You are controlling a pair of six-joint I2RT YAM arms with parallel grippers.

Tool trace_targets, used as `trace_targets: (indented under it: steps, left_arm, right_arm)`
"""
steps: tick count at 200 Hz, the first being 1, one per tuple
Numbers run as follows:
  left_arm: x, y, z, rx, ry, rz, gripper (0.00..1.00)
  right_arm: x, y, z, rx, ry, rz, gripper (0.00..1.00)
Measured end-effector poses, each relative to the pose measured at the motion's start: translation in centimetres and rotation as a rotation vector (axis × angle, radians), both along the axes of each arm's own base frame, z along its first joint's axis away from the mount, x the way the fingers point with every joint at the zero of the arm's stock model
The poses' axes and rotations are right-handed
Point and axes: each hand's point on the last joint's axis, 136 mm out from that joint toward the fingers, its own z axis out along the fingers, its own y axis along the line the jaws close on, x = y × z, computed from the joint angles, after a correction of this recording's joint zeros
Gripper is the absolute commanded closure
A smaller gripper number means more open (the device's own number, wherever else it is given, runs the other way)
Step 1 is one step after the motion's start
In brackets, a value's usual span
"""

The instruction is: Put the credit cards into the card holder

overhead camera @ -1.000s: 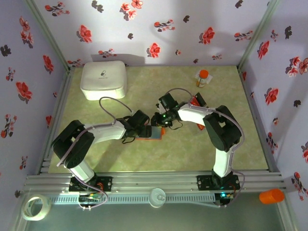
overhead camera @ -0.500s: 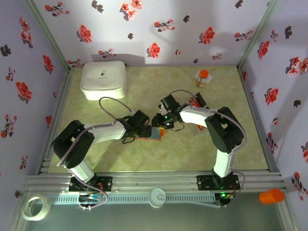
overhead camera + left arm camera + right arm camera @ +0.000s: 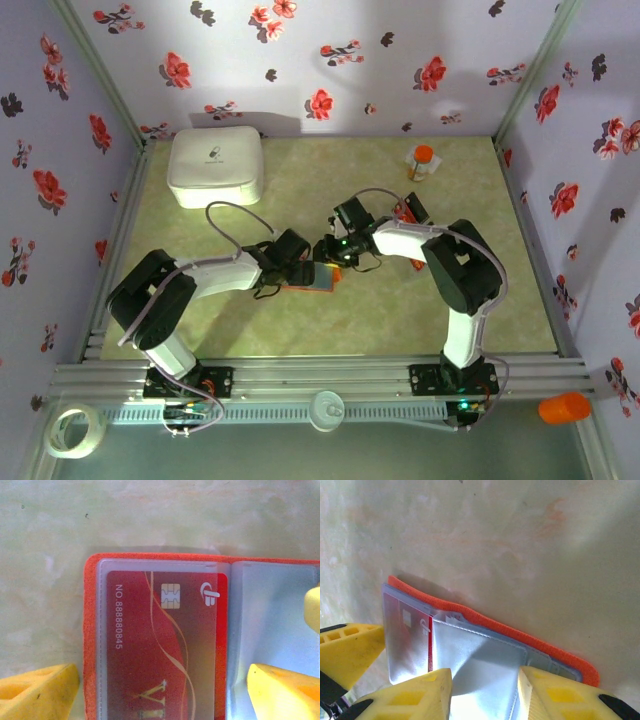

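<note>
Left gripper point(image 3: 162, 676) released, jaws wide, spanning card holder's point(image 3: 90, 630) left half. Right gripper point(image 3: 484, 676) part-open over its pocket. Bare table point(image 3: 150, 510) beyond.

The card holder point(image 3: 318, 279) lies open and flat near the middle of the tabletop point(image 3: 300, 180), a little toward the near edge. It is orange-red, with a soft border framing cloudy blue-grey plastic sleeves point(image 3: 480, 665). One glossy red card point(image 3: 150, 645) sits mostly inside the left sleeve, showing a gold chip, a gold swirl and a printed number. A few more cards point(image 3: 408, 211), red and black, lie toward the right edge, partly hidden.
</note>
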Motion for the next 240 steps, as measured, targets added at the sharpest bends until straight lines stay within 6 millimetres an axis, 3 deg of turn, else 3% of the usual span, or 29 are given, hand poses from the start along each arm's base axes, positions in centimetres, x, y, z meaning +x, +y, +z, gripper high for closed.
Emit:
trace_targets:
  steps: [29, 71, 135, 207, 240]
  left_arm:
    - [0.0, 0.0, 0.0, 0.000, 0.000, 0.000, 0.12]
    - [0.0, 0.0, 0.1, -0.001, -0.001, 0.000, 0.12]
    - [0.0, 0.0, 0.0, -0.001, -0.002, 0.001, 0.13]
    - [0.0, 0.0, 0.0, -0.002, -0.004, 0.001, 0.13]
    - [0.0, 0.1, 0.0, -0.002, -0.003, 0.001, 0.13]
  right_arm:
    - [0.2, 0.6, 0.5, 0.037, 0.003, -0.009, 0.69]
    - [0.6, 0.9, 1.0, 0.068, 0.004, -0.018, 0.69]
    - [0.8, -1.1, 1.5, -0.005, -0.030, -0.042, 0.77]
    - [0.5, -1.5, 1.3, -0.037, -0.031, -0.043, 0.75]
    - [0.2, -1.7, -0.3, -0.057, 0.002, -0.047, 0.69]
